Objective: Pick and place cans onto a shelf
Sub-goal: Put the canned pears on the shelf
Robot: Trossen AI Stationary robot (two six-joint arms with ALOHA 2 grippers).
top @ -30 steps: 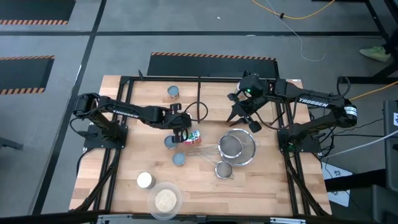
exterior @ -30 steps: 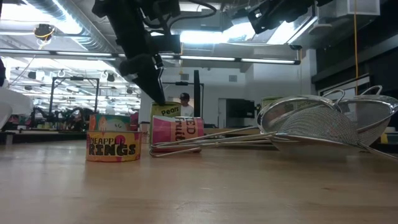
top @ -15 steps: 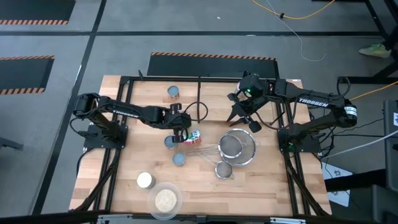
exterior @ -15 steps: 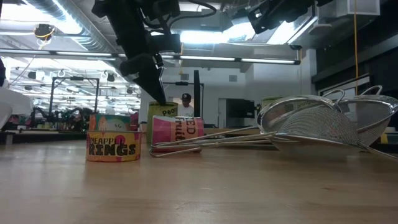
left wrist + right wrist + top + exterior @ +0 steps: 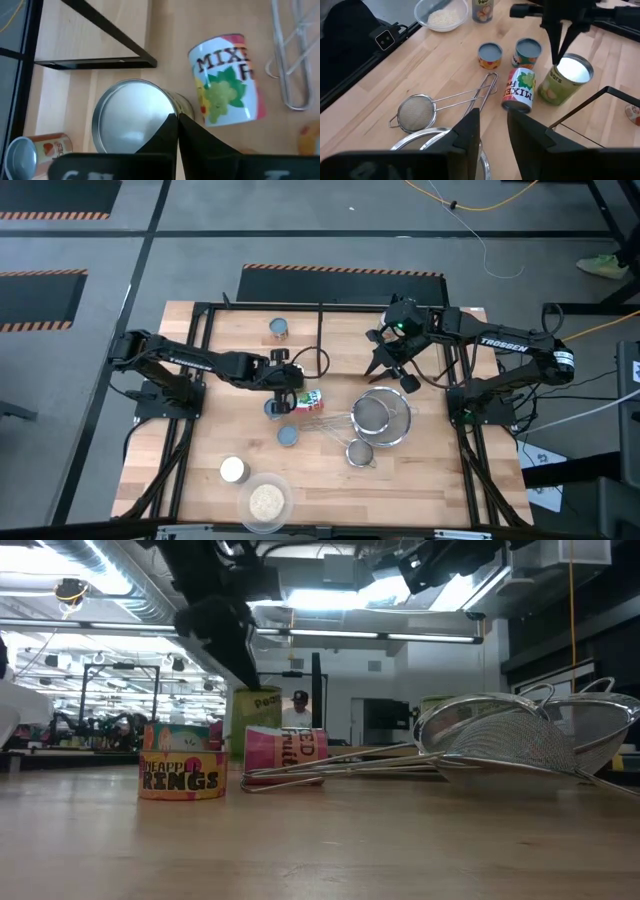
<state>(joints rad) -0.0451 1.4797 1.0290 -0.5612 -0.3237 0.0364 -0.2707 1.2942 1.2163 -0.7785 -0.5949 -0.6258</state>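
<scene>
Now the left gripper [image 5: 559, 47], fingers pinched together, tilts the pears can [image 5: 565, 79] by its rim.

The counter [image 5: 420, 470] was pale wood, smooth and matt. The pears can [image 5: 565, 78] had a shiny bare-metal lid and a glossy paper label, same as the mixed fruit can [image 5: 227, 80]. The strainers [image 5: 383, 416] were fine wire mesh, and the fingers [image 5: 175, 142] were matt black.

Green-labelled pears can [image 5: 563, 80], silvery-white lid. Tipped can [image 5: 520, 90]: white label, green leaves, red band. Two short cans [image 5: 490, 55]: silver-blue tops, one with yellow-orange sides, the other teal-green and red-orange. Black shelf [image 5: 320, 317] rails on pale wood. Silver mesh strainers [image 5: 374, 414]. Clear dish [image 5: 441, 14], beige grains.
</scene>
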